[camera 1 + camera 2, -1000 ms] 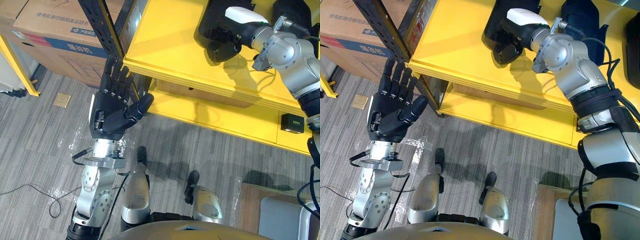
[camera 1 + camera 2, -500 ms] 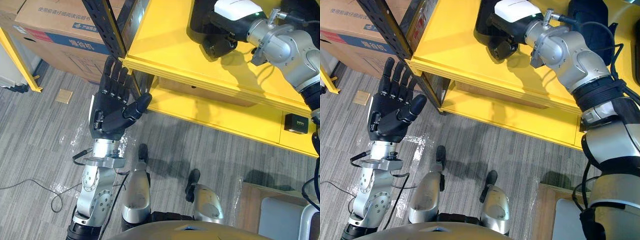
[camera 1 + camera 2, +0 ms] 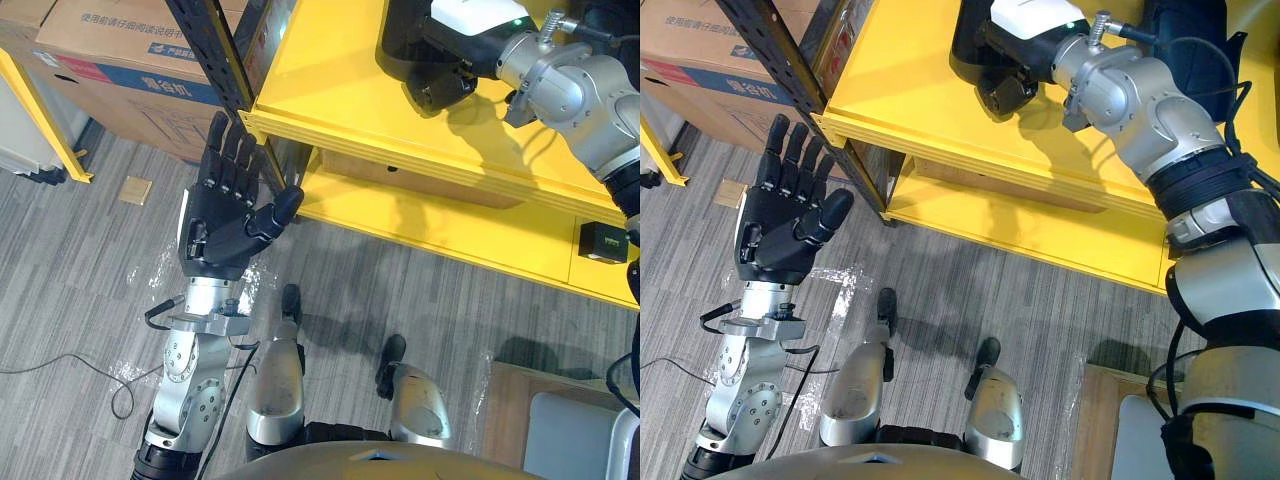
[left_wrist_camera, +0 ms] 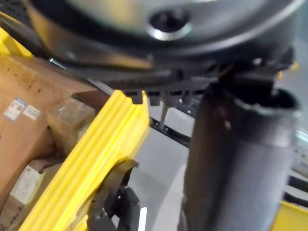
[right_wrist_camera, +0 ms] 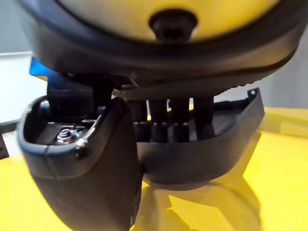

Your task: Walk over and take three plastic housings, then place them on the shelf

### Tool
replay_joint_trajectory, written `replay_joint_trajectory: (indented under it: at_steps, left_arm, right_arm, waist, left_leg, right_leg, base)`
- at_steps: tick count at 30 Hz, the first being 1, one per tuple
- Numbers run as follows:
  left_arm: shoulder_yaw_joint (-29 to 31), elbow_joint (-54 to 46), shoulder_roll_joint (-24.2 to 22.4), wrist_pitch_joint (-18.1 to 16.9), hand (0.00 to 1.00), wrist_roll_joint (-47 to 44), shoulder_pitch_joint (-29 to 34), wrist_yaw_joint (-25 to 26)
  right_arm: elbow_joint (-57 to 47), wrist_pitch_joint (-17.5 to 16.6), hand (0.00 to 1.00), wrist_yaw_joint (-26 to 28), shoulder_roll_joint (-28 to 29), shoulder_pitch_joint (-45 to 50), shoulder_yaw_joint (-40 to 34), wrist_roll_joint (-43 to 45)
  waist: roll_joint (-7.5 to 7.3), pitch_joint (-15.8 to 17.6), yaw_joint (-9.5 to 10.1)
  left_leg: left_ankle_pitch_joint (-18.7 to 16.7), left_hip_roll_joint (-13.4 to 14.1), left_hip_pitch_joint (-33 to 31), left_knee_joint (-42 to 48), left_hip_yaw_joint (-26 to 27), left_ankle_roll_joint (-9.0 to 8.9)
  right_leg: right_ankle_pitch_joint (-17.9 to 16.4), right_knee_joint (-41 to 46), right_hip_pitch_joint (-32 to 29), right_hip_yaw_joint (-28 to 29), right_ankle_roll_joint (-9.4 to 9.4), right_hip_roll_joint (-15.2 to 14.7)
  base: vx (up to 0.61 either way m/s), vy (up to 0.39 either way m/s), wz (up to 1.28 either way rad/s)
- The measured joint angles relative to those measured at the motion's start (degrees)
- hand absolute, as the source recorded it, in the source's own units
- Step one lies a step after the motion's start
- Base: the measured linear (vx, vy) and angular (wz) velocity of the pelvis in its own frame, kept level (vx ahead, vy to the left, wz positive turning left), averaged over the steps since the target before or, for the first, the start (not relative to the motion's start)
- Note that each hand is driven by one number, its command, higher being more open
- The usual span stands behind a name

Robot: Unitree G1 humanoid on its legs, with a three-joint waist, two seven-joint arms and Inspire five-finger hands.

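My right hand (image 3: 437,86) reaches over the yellow shelf top (image 3: 330,90) and is shut on a black plastic housing (image 3: 398,38) that stands there. In the right wrist view its thumb (image 5: 103,185) lies outside the housing wall (image 5: 211,149) and its fingers (image 5: 173,122) curl inside. A second dark housing (image 3: 1185,40) stands farther right on the same shelf. My left hand (image 3: 222,215) is raised beside the shelf's front corner, palm up, open and holding nothing.
A black shelf upright (image 3: 208,50) stands at the corner, with cardboard boxes (image 3: 120,65) behind it. The lower yellow shelf (image 3: 450,235) carries a small black box (image 3: 603,242). A yellow rail (image 3: 40,120) runs at the left, and a grey bin (image 3: 570,435) sits at the lower right.
My right hand has pushed slightly farther in over the shelf top with the housing. The left hand has kept its pose. The view shifted a little.
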Motion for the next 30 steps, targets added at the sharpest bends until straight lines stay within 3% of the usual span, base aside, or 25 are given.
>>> replay_joint_trajectory:
  at_steps: [6, 7, 17, 30]
  left_arm:
    - [-0.78, 0.01, 0.03, -0.58, 1.0, 0.01, -0.14, 0.02]
    - [-1.28, 0.04, 0.03, -0.58, 1.0, 0.02, -0.17, 0.02]
    - [-2.27, 0.6, 0.03, -0.65, 1.0, 0.06, -0.31, 0.06]
    - [-2.35, 0.61, -0.02, -0.65, 1.0, 0.17, -0.37, -0.09]
  right_arm:
    - [1.33, 0.84, 0.0, -0.08, -0.04, -1.15, 0.0, -0.01]
    - [1.56, 1.0, 1.0, -0.2, -0.13, -1.31, -0.01, 0.0]
    - [1.46, 0.75, 1.0, -0.55, -0.31, -1.55, -0.04, -1.74]
    - [1.42, -0.75, 1.0, -0.12, -0.31, -1.9, -0.05, -2.05]
  waist:
    - [0.55, 0.19, -0.04]
    - [1.0, 0.22, 0.02]
    - [2.62, 0.15, -0.13]
    - [3.03, -0.08, -0.42]
  left_leg:
    - [0.57, -0.04, -0.02, -0.98, 0.13, -0.14]
    - [0.6, -0.07, -0.03, -1.14, 0.19, -0.24]
    - [0.71, -0.02, -0.13, -1.23, 1.41, -0.27]
    - [1.23, -0.13, 1.67, -1.31, 1.79, 0.04]
  right_leg:
    - [-0.02, 0.61, -0.92, 0.32, -0.01, -0.11]
    - [-0.02, 0.68, -1.1, 0.42, -0.01, -0.14]
    - [-0.46, 2.48, -3.0, 1.94, -0.34, -0.4]
    - [-0.58, 2.68, -1.52, 1.97, -0.21, -0.66]
  base:
    - [0.0, 0.0, 0.0]
    - [0.0, 0.0, 0.0]
    - [-0.01, -0.025, -0.06]
    - [0.0, -0.011, 0.0]
